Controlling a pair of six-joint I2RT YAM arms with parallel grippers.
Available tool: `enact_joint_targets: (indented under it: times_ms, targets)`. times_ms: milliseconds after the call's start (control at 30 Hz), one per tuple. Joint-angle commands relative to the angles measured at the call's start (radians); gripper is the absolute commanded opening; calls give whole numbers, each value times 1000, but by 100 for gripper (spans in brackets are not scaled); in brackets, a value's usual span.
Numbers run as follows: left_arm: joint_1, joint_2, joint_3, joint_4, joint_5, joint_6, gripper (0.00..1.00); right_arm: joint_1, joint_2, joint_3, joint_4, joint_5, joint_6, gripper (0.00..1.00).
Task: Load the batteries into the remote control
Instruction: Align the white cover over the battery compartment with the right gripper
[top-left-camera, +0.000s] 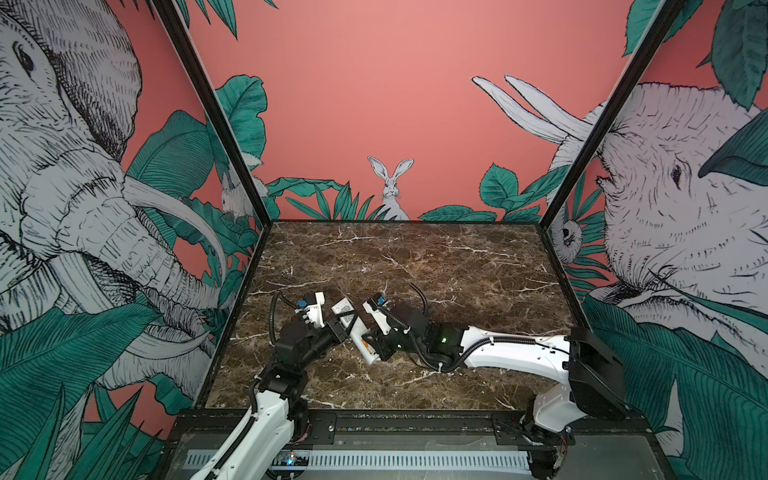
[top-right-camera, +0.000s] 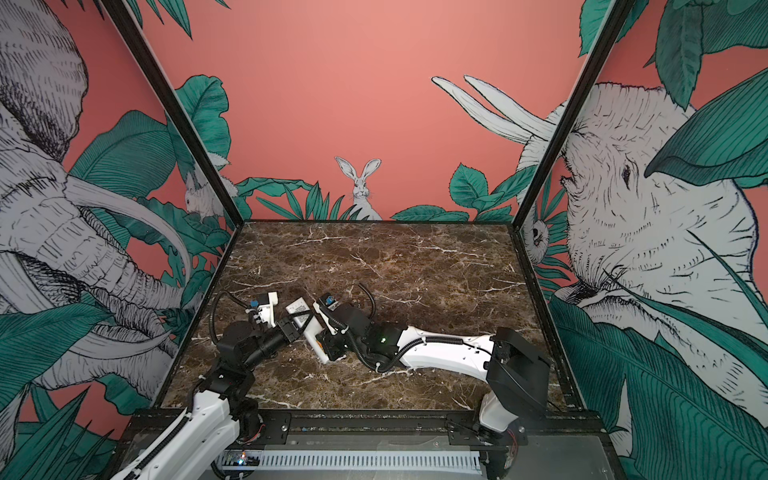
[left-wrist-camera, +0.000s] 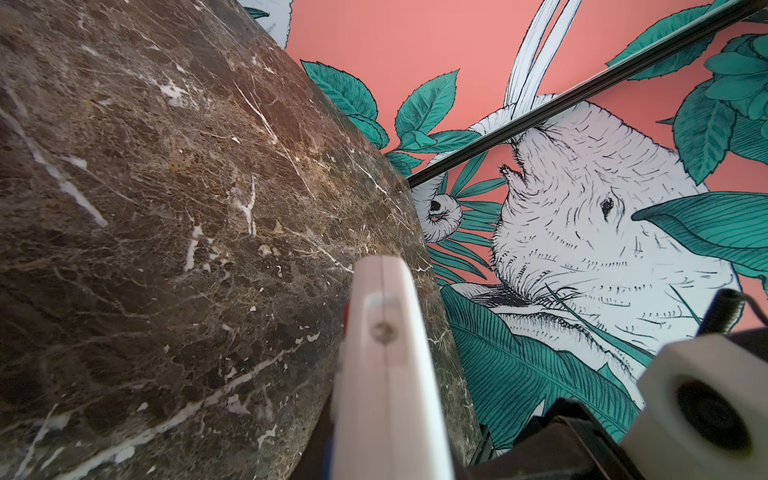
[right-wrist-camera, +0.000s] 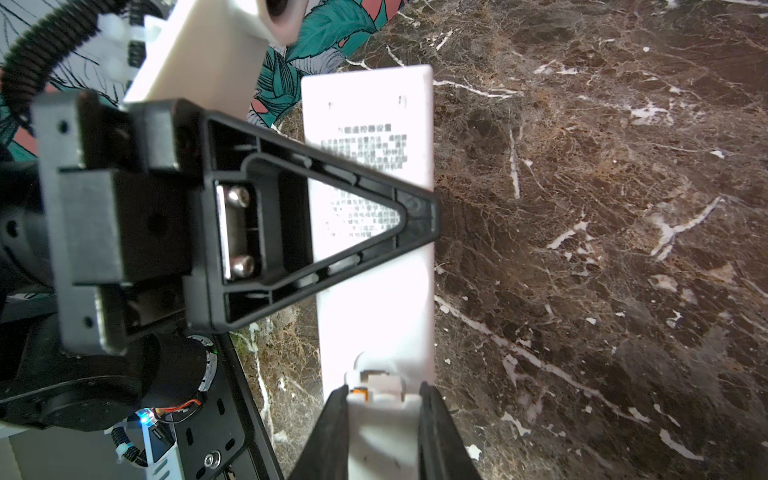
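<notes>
The left claw (top-left-camera: 350, 319) is clenched across the remote (top-left-camera: 358, 334) near its middle. One finger (right-wrist-camera: 417, 212) lies over the printed label on the plain back. The right claw (right-wrist-camera: 384, 432) grasps the same remote at its end, with a finger on each long edge. The remote's long axis runs straight out from the right claw and crosswise to the left claw's fingers, back face up. Between the right claw's fingers the compartment stands open, and an orange battery (right-wrist-camera: 358, 390) shows inside. Beyond both claws spreads the marble table (top-left-camera: 415, 257). The right wrist view shows the label and compartment best. The left wrist view sees the remote edge-on, and both top views show the claws meeting at it.
</notes>
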Motion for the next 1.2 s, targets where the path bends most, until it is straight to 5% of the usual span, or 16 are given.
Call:
enact_joint_targets:
  times_ms: [0,1167]
  targets:
    - [-2,-14,-6,46,-3,-10,0,8,9,23,28,15,-13,1]
    - [-2,-2,6,61,-6,-26,0,25,52,11,8,47,-38,0]
